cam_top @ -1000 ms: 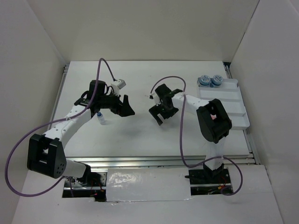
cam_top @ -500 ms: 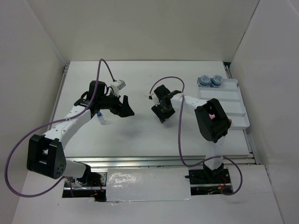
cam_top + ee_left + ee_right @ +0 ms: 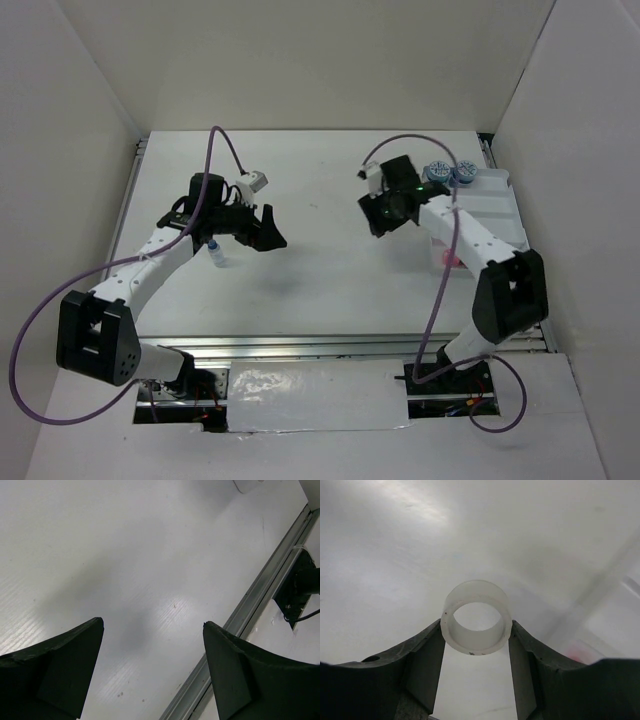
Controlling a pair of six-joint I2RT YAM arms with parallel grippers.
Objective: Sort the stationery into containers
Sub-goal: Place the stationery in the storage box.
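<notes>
Only the right wrist view shows the ring (image 3: 476, 617). The right tool (image 3: 476, 630) pinches it between both fingers, clear of the bench (image 3: 300, 290). The top view hides that grip, but it places this tool at 9 o'clock of the tray (image 3: 503, 225). Two blue pots (image 3: 437, 173) (image 3: 464, 172) sit at the tray's 12 o'clock end. The left tool (image 3: 152, 625) gapes wide and holds nothing. The small bottle (image 3: 213, 254) stands at its 8 o'clock.

Transl. white ring (image 3: 476, 643) in rt tool (image 3: 476, 630)
</notes>
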